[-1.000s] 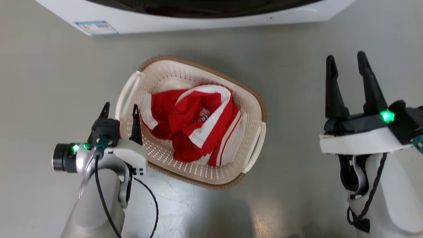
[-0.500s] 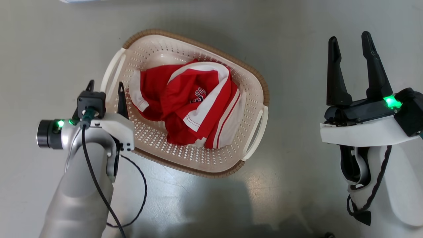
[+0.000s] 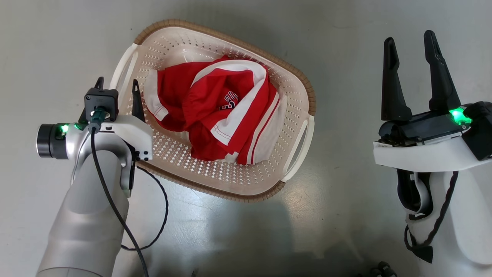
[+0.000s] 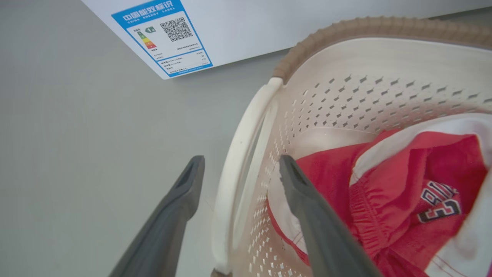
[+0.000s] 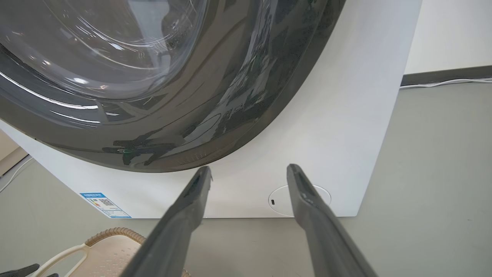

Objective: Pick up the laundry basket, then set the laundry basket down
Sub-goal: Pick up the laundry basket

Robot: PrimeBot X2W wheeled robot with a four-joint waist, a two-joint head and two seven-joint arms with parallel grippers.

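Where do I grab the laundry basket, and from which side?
Grip the laundry basket by its white loop handles, coming from each short side. The left claw, open, straddles the left handle, one finger outside, one inside the wall. The right handle faces the open right claw, apart from it; approach sideways.

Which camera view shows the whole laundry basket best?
The head view: the laundry basket is whole, seen from above. The left wrist view shows one handle and wall closely; the right wrist view, a rim corner.

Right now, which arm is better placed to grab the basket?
Left. The left gripper, open, straddles the laundry basket's white handle, one finger each side. The right gripper sits open, clear of it.
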